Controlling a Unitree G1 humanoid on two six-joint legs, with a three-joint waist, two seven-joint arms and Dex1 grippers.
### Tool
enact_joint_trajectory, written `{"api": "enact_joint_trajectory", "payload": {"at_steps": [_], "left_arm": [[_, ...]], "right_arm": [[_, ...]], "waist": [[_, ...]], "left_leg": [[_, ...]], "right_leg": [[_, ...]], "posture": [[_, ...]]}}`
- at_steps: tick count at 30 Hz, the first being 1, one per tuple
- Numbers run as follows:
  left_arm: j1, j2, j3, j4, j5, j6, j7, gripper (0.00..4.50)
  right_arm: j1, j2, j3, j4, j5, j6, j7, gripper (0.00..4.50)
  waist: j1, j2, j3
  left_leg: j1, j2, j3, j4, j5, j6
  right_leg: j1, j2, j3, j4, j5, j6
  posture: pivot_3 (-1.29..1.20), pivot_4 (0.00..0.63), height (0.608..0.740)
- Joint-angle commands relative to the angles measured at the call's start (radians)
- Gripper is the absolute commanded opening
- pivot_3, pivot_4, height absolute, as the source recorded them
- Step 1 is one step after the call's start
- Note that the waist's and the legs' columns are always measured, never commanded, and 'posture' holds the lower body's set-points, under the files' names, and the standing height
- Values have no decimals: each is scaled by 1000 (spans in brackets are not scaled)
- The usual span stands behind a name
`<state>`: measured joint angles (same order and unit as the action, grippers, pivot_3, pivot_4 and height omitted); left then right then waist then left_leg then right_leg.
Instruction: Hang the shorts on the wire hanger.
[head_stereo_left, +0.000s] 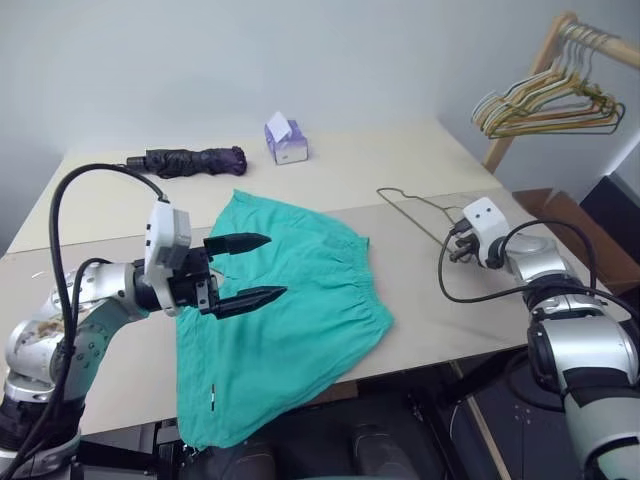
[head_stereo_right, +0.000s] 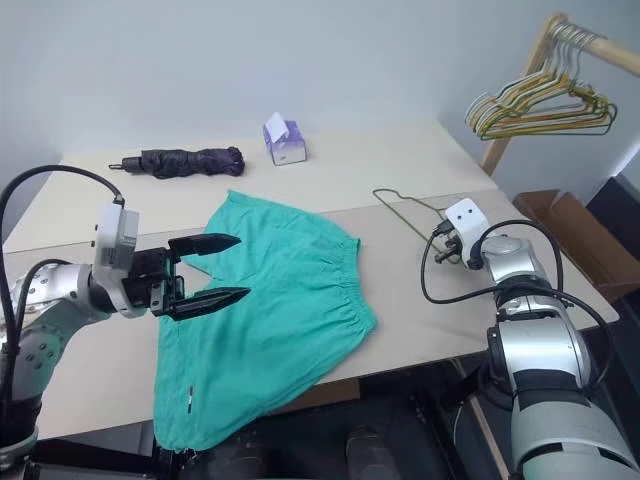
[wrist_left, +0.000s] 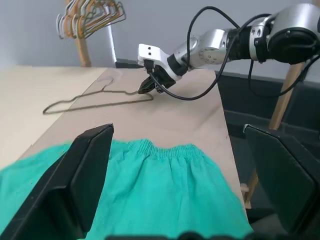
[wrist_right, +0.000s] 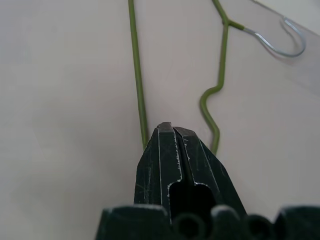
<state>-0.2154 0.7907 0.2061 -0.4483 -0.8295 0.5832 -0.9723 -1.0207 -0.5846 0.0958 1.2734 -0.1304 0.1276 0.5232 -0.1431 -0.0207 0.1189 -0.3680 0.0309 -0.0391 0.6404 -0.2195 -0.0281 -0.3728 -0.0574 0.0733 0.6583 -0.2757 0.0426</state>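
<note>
The teal-green shorts (head_stereo_left: 300, 300) lie spread flat in the middle of the table (head_stereo_left: 420, 300), one leg drooping over the front edge. My left gripper (head_stereo_left: 274, 267) hovers level well above them, jaws wide open and empty. To the right lies the thin wire hanger (wrist_right: 137, 75), flat on the table with its hook pointing to the far side. My right gripper (head_stereo_left: 453, 250) is shut at the hanger's near corner. Its closed fingertips (wrist_right: 169, 131) rest between the two wires, and the corner itself is hidden beneath them. I cannot tell whether wire is pinched.
A dark folded umbrella (head_stereo_left: 190, 160) and a purple tissue box (head_stereo_left: 286, 142) sit at the back of the table. A wooden rack (head_stereo_left: 530, 90) at the far right carries bunched gold and green hangers (head_stereo_left: 550, 108). A seam runs across the table between its two halves.
</note>
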Motion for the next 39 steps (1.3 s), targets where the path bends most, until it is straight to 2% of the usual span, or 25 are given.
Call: {"api": "enact_joint_trajectory", "payload": {"at_steps": [1,3,7,12,18,22,27,33,39], "left_arm": [[-3,0,37,-42,-31,25,48,4500],[-9,3,41,-42,-46,41,56,4500],[-21,9,21,-24,-37,39,40,4500],[-38,-5,-1,-18,-24,30,38,4500],[-49,-21,-24,0,6,-3,17,4500],[-57,-34,-34,26,31,-27,-3,4500],[-79,-46,-50,69,74,-71,-35,4500],[-115,-68,-74,119,116,-121,-64,4500],[-146,-85,-82,148,136,-144,-79,4500]], "right_arm": [[-37,-13,-17,-8,-10,39,-35,13],[-37,-19,-10,-9,-22,65,-49,13],[-32,-22,-11,-25,-20,101,-34,13],[-7,-29,-9,-73,-11,166,32,13],[113,-73,-4,-229,-10,266,92,13],[287,-110,-7,-477,15,373,170,13],[487,-170,-16,-824,60,547,254,13],[637,-240,-39,-1176,132,715,322,13],[834,-374,-86,-1535,262,790,464,13]], "waist": [[8,0,18],[15,0,34],[21,-7,58],[21,-10,66],[28,-10,66],[43,-14,62],[51,-17,38],[46,-18,17],[41,-16,2]], "left_leg": [[0,0,0,0,0,0],[-2,0,0,1,0,0],[-3,0,0,1,0,0],[-3,0,0,1,0,0],[-5,1,-1,1,0,0],[-9,1,-3,2,0,0],[-17,1,-4,3,0,0],[-17,1,-4,3,0,0],[-18,1,-3,4,0,-1]], "right_leg": [[0,0,0,0,0,0],[-2,0,0,0,0,0],[-2,0,-1,-1,1,0],[-2,-1,-1,-1,1,0],[-4,-1,-3,-2,1,0],[-6,-1,-5,-2,1,0],[-14,-1,-6,-1,1,0],[-14,0,-7,-1,1,0],[-15,0,-6,-1,0,4]], "posture": [[-34,181,740],[-46,204,740],[-67,212,740],[-76,203,740],[-97,158,740],[-107,127,740],[-123,92,740],[-148,52,740],[-161,28,740]]}}
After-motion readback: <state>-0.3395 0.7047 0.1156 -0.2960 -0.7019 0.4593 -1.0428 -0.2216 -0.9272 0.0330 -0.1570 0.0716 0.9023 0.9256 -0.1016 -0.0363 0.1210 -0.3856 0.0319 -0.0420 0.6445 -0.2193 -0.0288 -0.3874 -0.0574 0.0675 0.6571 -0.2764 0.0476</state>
